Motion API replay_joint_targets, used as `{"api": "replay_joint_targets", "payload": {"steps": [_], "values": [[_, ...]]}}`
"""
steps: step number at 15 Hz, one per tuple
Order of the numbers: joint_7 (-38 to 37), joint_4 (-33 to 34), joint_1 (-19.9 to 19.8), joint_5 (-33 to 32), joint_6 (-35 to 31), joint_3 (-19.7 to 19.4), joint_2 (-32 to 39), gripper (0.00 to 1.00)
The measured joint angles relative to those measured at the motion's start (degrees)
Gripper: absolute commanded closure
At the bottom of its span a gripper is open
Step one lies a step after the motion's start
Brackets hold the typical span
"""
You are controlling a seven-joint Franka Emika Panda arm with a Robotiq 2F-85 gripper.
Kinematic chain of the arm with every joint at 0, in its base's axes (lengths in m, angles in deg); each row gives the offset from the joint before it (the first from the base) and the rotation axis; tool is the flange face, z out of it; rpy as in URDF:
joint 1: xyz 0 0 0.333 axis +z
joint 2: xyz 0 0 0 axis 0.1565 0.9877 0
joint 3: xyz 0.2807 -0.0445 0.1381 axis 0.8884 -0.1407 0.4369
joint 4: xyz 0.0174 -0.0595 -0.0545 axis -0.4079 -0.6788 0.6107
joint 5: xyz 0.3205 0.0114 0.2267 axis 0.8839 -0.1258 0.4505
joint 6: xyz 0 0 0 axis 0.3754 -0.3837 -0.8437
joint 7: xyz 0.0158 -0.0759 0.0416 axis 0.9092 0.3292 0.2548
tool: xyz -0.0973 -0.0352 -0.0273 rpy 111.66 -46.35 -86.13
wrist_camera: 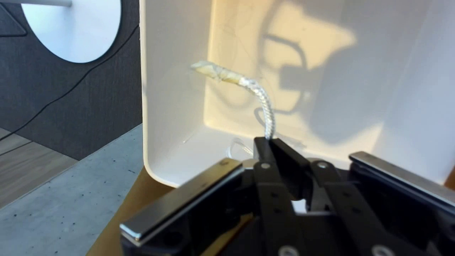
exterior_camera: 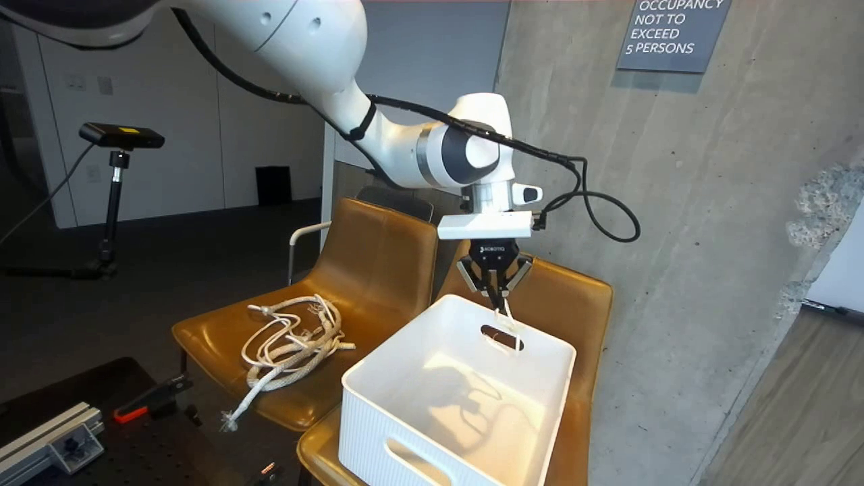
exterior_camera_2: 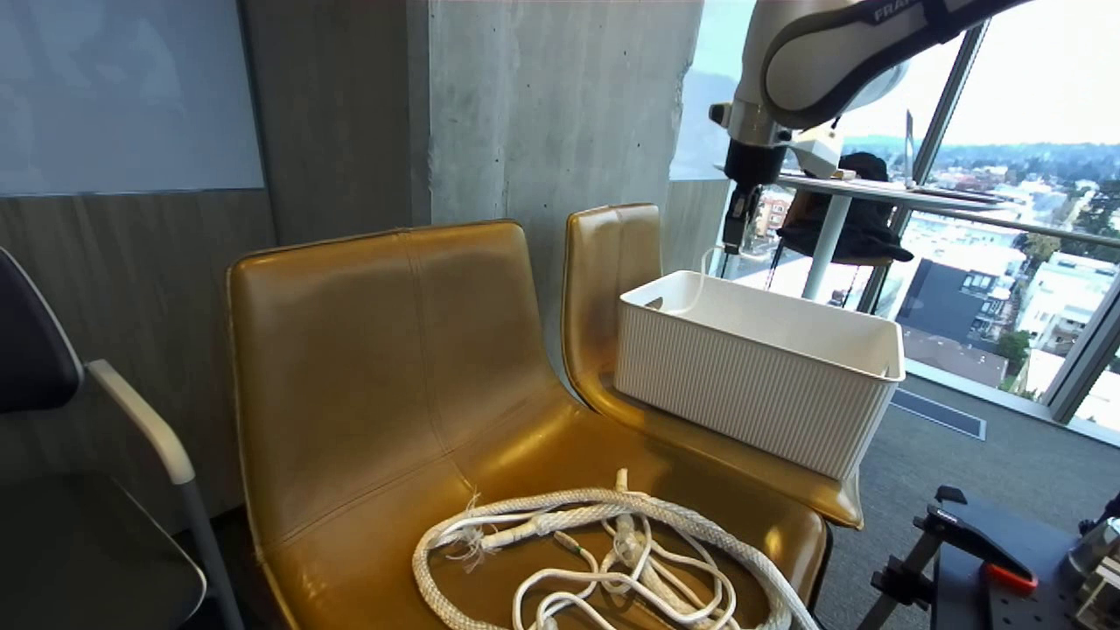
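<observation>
"White cord (wrist_camera: 266, 103): where is it?"

"Pinched in the gripper (wrist_camera: 269, 139), jaws nearly together, just above one end of the ribbed bin (exterior_camera_2: 744, 376)."

"And beyond?"

"Tan chair (exterior_camera: 580, 297) under the bin, coiled rope (exterior_camera: 329, 331) on the neighbouring chair (exterior_camera: 378, 256), concrete wall (exterior_camera: 709, 236) behind."

Concrete wall (exterior_camera: 688, 223) bearing a grey sign (exterior_camera: 673, 35); two tan chairs (exterior_camera_2: 376, 350) standing side by side before it; tall windows (exterior_camera_2: 1037, 131) admitting daylight behind a white table (exterior_camera_2: 828, 245); grey floor (exterior_camera_2: 914, 468) below.
</observation>
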Motion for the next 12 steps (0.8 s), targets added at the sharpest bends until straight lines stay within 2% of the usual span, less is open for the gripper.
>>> {"api": "replay_joint_targets", "payload": {"steps": [5,12], "values": [[-2.5,-3.0,6.9,-0.4,9.3,1.8,-10.4,0.98],[-11.9,-16.6,15.0,-1.6,10.1,6.7,-22.1,0.98]]}}
